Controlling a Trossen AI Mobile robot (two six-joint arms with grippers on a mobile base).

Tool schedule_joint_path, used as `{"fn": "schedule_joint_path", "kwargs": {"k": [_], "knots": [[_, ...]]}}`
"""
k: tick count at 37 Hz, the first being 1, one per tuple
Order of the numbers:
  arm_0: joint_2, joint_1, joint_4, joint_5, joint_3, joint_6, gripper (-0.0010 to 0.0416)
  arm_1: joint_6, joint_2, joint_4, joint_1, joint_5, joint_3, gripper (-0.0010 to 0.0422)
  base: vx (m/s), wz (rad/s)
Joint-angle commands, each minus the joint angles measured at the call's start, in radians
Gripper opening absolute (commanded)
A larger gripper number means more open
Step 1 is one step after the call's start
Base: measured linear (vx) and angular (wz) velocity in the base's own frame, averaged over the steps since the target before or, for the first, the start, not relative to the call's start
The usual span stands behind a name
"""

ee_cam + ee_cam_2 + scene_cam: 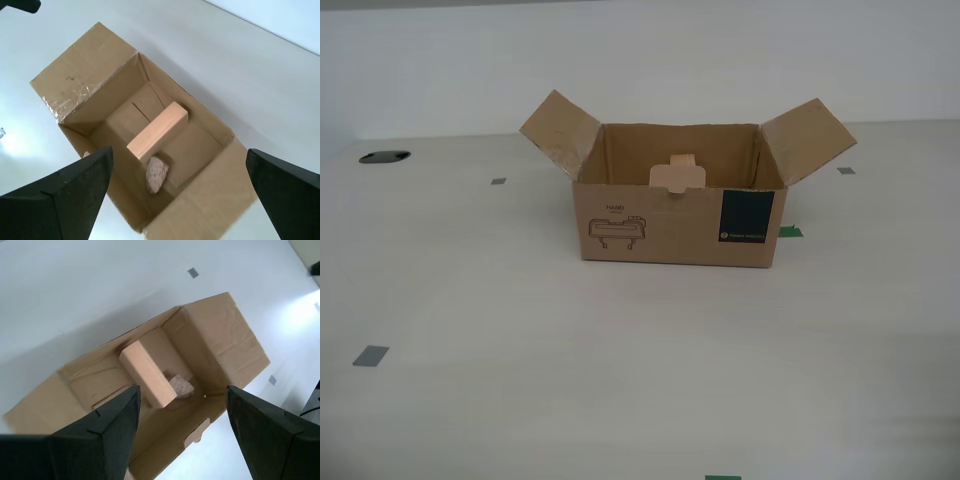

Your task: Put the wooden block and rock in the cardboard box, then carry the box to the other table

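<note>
With both my first pincer (177, 200) and second pincer (182, 432) spread and empty above the cardboard box (680, 232) on the desk (470, 300), wooden block (157, 131) and rock (156, 174) inside, I judge it light but flexible, best pinched at opposite end walls.

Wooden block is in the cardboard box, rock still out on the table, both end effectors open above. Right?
Not quite: the rock is in the cardboard box too, beside the wooden block, as both wrist views show. Both end effectors are open.
</note>
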Motion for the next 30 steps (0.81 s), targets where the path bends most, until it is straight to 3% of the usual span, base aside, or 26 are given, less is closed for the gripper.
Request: {"fn": "schedule_joint_path", "kwargs": {"k": [1, 22, 25, 30], "knots": [[-0.001, -0.016, -0.059, -0.004, 0.046, -0.013, 0.0367, 0.002, 0.000, -0.031, 0.024, -0.001, 0.006, 0.0229, 0.000, 0.000], [-0.001, -0.100, -0.360, -0.003, 0.281, -0.034, 0.0355, -0.004, -0.053, -0.130, 0.124, -0.006, 0.006, 0.0229, 0.000, 0.000], [-0.001, -0.100, -0.391, 0.013, 0.311, -0.033, 0.0355, -0.013, -0.071, -0.142, 0.132, -0.017, 0.006, 0.0229, 0.000, 0.000], [-0.001, -0.100, -0.429, 0.032, 0.354, -0.026, 0.0355, -0.018, -0.098, -0.186, 0.137, -0.085, 0.006, 0.0229, 0.000, 0.000]]}}
